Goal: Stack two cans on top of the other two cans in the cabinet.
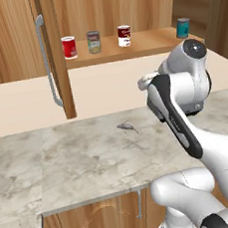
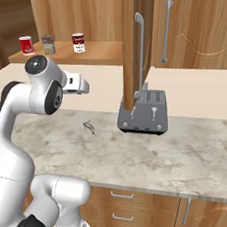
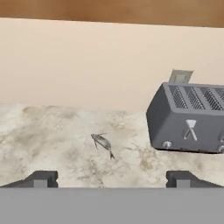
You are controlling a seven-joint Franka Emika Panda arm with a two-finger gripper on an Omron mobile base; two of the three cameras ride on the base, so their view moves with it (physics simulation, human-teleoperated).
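Showing light-brown wood grain, matt, on the cabinet (image 1: 118,5) and its shelf (image 1: 143,45), with a smooth grey metal bar handle (image 1: 48,68) on the door. Reading as veined marble, low sheen, on the counter (image 1: 81,164); plain matt beige on the wall (image 3: 87,61) behind; dark grey matt metal on the toaster (image 2: 144,113). Looking like metal with printed labels on the all-red can (image 1: 69,47), grey-green can (image 1: 94,41), red-over-white can (image 1: 124,35) and teal can (image 1: 183,28); glossy white plastic on the arm (image 1: 182,78).
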